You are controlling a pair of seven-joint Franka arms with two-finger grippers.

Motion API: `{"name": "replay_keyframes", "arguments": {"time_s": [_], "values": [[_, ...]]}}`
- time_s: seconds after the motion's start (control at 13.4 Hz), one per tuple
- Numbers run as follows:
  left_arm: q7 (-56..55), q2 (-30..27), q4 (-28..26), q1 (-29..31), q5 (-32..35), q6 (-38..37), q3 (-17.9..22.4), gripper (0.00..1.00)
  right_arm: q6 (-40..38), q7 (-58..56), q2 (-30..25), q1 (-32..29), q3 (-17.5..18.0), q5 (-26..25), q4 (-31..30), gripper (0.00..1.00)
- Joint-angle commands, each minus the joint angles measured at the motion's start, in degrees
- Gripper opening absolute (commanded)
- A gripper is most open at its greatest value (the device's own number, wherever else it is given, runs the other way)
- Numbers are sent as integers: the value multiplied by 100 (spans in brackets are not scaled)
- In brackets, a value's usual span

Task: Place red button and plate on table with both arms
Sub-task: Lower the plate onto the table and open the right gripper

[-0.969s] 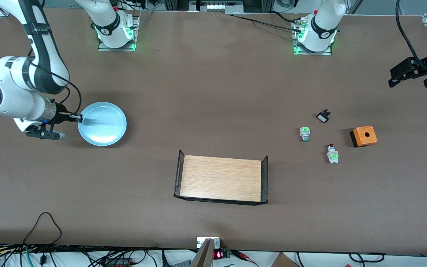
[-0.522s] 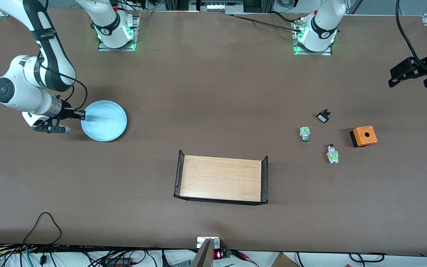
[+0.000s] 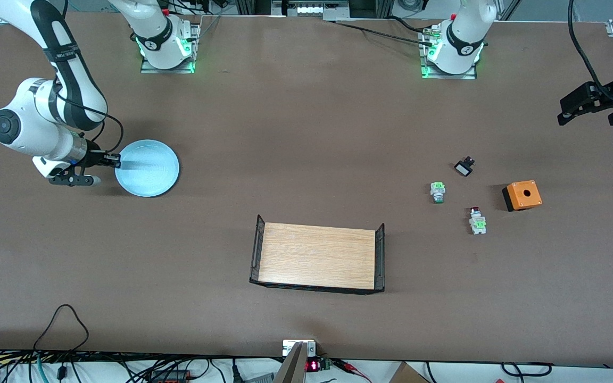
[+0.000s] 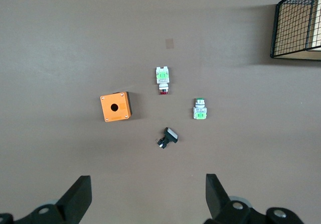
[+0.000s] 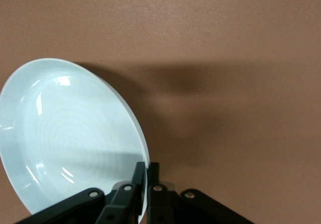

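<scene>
The pale blue plate [image 3: 147,167] is at the right arm's end of the table [image 3: 306,133]. My right gripper [image 3: 116,158] is shut on its rim. In the right wrist view the plate [image 5: 65,133] is tilted over its shadow, with my right gripper [image 5: 149,171] pinching the edge. The red button [image 3: 477,219] lies on the table toward the left arm's end, and also shows in the left wrist view [image 4: 162,78]. My left gripper [image 3: 591,111] is open and empty, high over the table's edge at the left arm's end, and waits there [image 4: 148,199].
A green-capped switch [image 3: 437,191], a small black part [image 3: 464,167] and an orange box with a hole [image 3: 522,194] lie around the red button. A light-wood tray with black wire ends [image 3: 317,258] stands mid-table, nearer the front camera.
My right arm has carried the plate a little toward the robots' bases, and it now looks lower and smaller. The left arm and the small parts have not moved.
</scene>
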Motion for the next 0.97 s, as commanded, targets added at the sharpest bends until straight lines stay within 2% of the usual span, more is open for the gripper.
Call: {"name": "replay_keyframes", "arguments": {"time_s": [0.0,0.22,0.45,0.67,0.89], "values": [[-82,49,143,-33,134,-127,-19,100,45,-84,-82,-97,98,54,-46,100],[-82,49,151,-33,134,-127,-19,100,-68,125,-239,-10,124,45,51,100],[-82,49,151,-33,134,-127,-28,100,-279,846,-284,79,466,45,287,100],[-82,49,151,-33,134,-127,-28,100,-770,1356,-284,88,774,45,761,100],[-82,49,151,-33,134,-127,-28,100,-1569,1682,-284,298,810,28,1489,100]]}}
